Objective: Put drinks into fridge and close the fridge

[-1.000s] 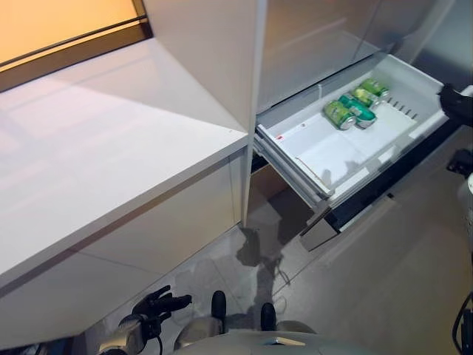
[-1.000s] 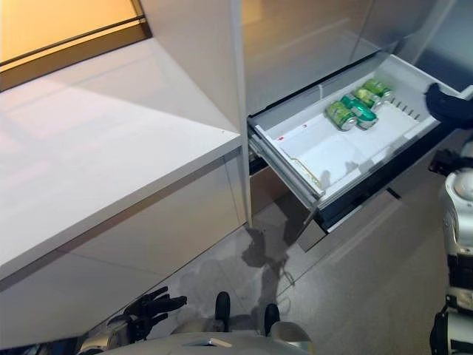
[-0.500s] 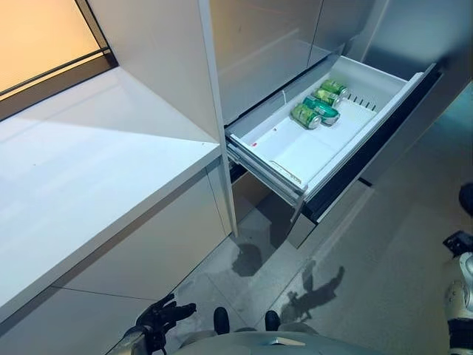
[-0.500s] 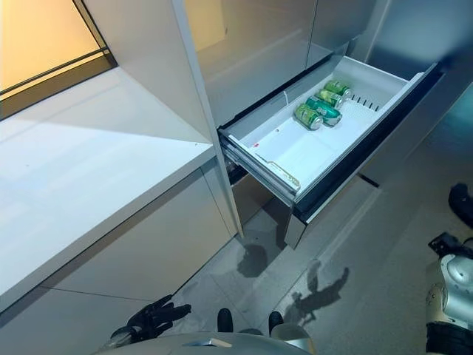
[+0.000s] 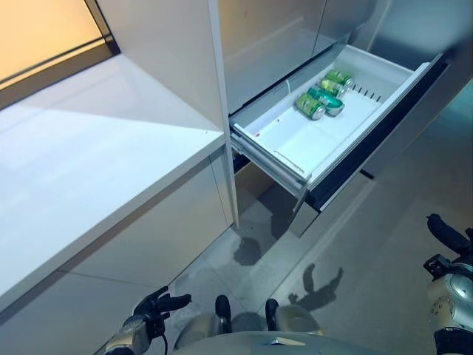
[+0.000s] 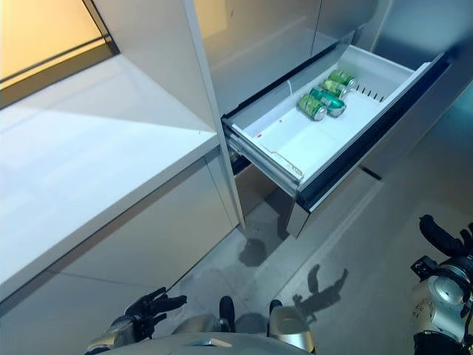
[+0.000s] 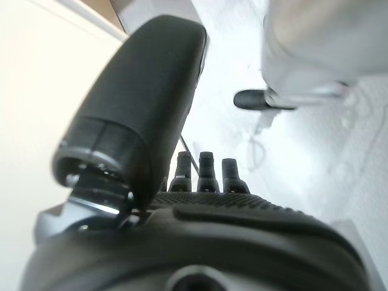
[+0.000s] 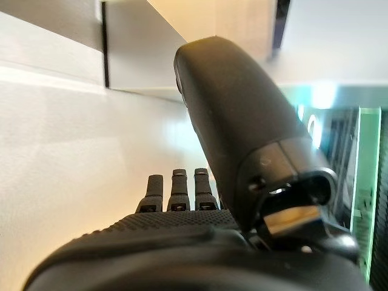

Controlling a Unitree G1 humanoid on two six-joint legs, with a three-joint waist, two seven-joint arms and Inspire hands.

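The fridge's white drawer (image 5: 294, 140) stands pulled out, its dark front (image 5: 384, 122) facing the floor space. Four green drink cans (image 5: 321, 97) lie on their sides together near the drawer's far end. My right hand (image 5: 445, 234) hangs low at the right, well below and in front of the drawer front. Its fingers (image 8: 174, 189) are straight and hold nothing. At the lower left, beside the cabinet, my left hand (image 5: 158, 308) is held low over the floor, its fingers (image 7: 206, 167) relaxed and empty.
A long white counter (image 5: 89, 170) with cabinet fronts below runs along the left. The fridge's upper doors (image 5: 273, 37) are closed above the drawer. Grey floor (image 5: 369, 244) lies in front of the open drawer.
My right hand has dropped from beside the drawer front's far corner to low at the right. The camera has shifted. The drawer stays open and the cans have not moved.
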